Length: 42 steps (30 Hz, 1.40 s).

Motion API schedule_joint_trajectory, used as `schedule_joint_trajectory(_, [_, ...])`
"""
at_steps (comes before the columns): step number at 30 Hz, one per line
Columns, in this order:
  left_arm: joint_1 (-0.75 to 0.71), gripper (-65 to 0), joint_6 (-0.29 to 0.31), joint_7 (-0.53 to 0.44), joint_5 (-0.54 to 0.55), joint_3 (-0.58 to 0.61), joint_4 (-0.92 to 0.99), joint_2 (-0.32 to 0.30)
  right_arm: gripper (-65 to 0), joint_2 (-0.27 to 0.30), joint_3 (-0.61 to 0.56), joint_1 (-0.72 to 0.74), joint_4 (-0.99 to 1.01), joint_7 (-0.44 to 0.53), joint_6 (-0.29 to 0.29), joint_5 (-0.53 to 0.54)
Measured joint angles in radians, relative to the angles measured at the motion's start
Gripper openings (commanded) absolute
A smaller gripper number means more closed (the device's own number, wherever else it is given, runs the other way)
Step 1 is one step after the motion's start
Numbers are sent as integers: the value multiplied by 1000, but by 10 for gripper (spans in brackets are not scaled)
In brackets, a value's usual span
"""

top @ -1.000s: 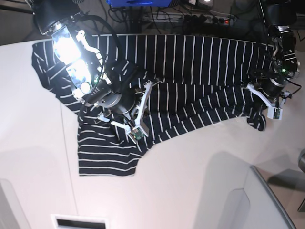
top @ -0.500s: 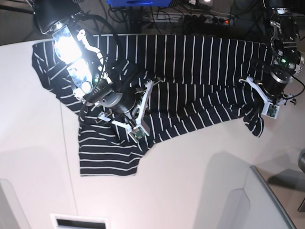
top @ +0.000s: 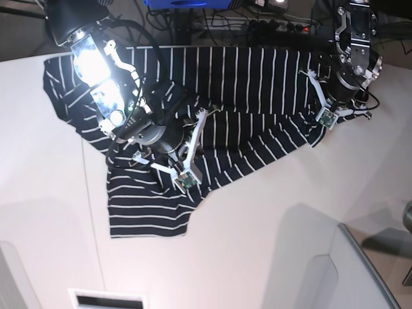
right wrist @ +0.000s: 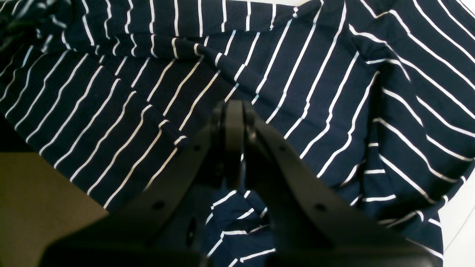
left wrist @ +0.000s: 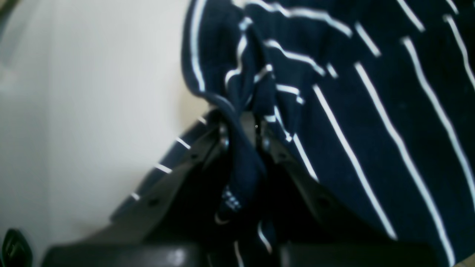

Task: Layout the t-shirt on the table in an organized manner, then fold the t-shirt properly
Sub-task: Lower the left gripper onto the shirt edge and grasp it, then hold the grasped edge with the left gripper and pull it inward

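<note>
The t-shirt [top: 244,84], dark navy with thin white stripes, lies spread along the far part of the white table [top: 257,225], one sleeve hanging toward the near left. My left gripper [top: 338,103] is at the shirt's right end. In the left wrist view it [left wrist: 241,128] is shut on a bunched fold of the t-shirt [left wrist: 371,92], beside bare table [left wrist: 92,92]. My right gripper [top: 166,129] sits over the shirt's left-middle. In the right wrist view it [right wrist: 233,111] is shut over the striped t-shirt [right wrist: 297,74], with no fabric visible between its tips.
A bright lamp [top: 96,64] glares on the right arm. Cables and a power strip [top: 283,26] lie beyond the table's far edge. A grey raised panel [top: 360,270] stands at the near right and a slotted white piece [top: 106,299] at the near left.
My left gripper has moved up and left toward the far edge, dragging the shirt's right corner inward with it. The right arm has stayed put.
</note>
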<state>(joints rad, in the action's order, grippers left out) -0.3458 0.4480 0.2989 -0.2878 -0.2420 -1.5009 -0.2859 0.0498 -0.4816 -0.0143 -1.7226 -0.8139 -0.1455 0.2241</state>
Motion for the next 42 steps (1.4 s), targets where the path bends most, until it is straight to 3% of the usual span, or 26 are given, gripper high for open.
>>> schedule_joint_trajectory(12, [-37,-650,-1,0,-34,-6,-3,0,-638,0,0,0,0,0,0,0])
schedule_joint_trajectory(13, [-43,-634,0,1,-34,-6,-8,0,-638,0,0,0,0,0,0,0])
schedule_joint_trajectory(17, [-56,-446,0,8,-34,-6,-55,0,-636,0,0,0,0,0,0,0])
schedule_joint_trajectory(20, [-51,-388,0,4,-34,-6,-93,0,-636,0,0,0,0,0,0,0])
schedule_joint_trajectory(35, [-125,-388,0,5,-32,-10,-304,3,-636,0,0,0,0,0,0,0])
schedule_joint_trajectory(38, [-103,-388,6,5,-30,-65,-305,17,-636,0,0,0,0,0,0,0])
schedule_joint_trajectory(40, [-61,-385,17,53,-24,-93,-301,27,-636,0,0,0,1,0,0,0])
schedule_joint_trajectory(42, [5,-383,97,174,62,-110,-301,28,-636,0,0,1,2,0,0,0])
